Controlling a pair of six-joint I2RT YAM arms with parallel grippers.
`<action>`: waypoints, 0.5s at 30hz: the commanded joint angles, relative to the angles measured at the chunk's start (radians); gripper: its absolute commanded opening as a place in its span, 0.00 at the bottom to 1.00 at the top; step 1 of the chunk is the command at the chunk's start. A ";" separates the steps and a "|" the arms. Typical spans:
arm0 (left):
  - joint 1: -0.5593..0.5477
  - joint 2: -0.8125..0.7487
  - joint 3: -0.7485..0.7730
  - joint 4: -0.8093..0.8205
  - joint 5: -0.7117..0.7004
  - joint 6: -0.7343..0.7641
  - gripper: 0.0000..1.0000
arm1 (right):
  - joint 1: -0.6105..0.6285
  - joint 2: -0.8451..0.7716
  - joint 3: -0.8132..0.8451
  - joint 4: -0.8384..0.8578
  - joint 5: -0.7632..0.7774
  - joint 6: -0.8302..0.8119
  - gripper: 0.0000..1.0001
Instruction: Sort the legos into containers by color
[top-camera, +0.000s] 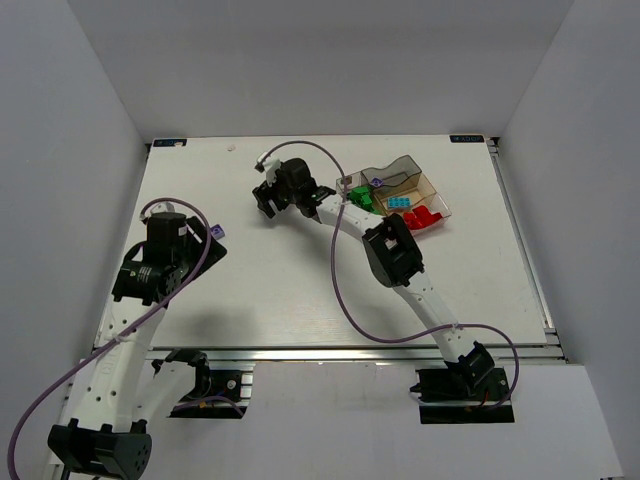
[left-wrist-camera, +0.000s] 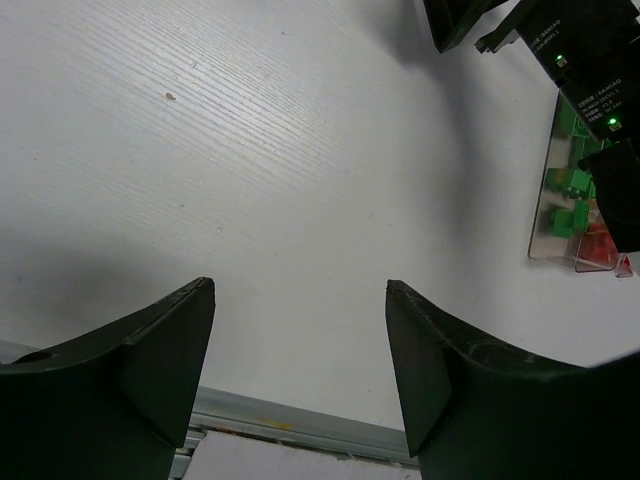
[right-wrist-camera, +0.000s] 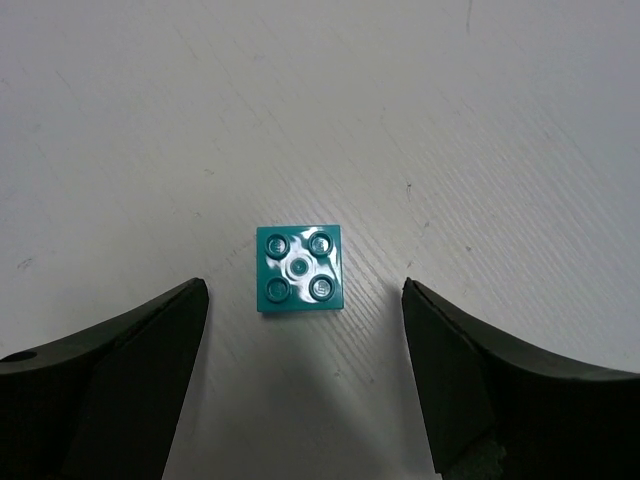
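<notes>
Tray (top-camera: 405, 170) compartments with green, cyan, red, perhaps purple legos (top-camera: 425, 217)

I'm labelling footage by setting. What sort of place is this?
Probably a lab robot workcell: a bare white table enclosed by plain white walls, two arms bolted at its near edge, and a tray of legos.
</notes>
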 joint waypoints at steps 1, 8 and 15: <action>0.001 -0.002 0.034 -0.005 0.008 0.016 0.79 | 0.006 0.009 0.060 0.085 -0.008 0.006 0.82; 0.001 0.007 0.048 -0.002 0.010 0.014 0.79 | 0.017 0.017 0.074 0.077 -0.034 -0.039 0.65; 0.001 -0.021 0.074 -0.034 -0.019 0.004 0.79 | 0.020 0.020 0.074 0.077 -0.023 -0.038 0.62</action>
